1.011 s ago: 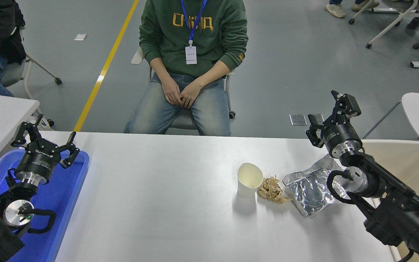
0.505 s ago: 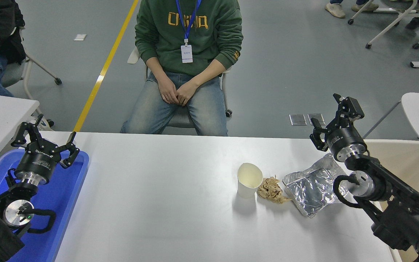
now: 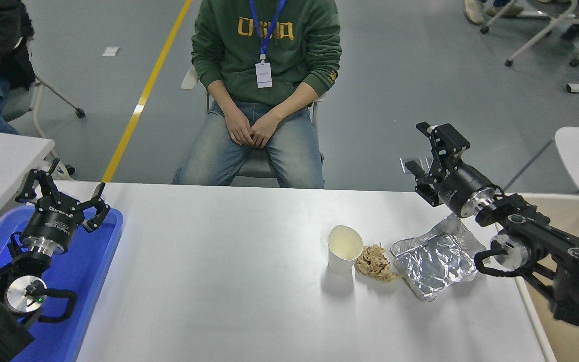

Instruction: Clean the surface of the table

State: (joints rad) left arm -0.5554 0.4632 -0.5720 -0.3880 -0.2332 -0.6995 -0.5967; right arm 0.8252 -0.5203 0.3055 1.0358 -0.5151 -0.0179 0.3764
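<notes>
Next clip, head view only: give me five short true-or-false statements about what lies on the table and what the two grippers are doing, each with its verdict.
1. The paper cup stands upright on the table surface. True.
2. The right gripper holds the foil bag. False: it is open, above the table's far edge, holding nothing.
3. The crumpled brown paper lies between cup and foil bag. True.
4. The left gripper is shut on the cup. False: it is open over the blue tray.
5. The cup lies inside the blue tray. False: it stands on the table.

- A robot lab or test hall, not a home.
- Beyond the white table [image 3: 229, 281]: bare grey floor [image 3: 395, 90] with a yellow line [image 3: 143, 95].
- Behind it, rolling chairs [image 3: 536, 30] and a seated person [image 3: 264, 90] with a lanyard badge.
</notes>
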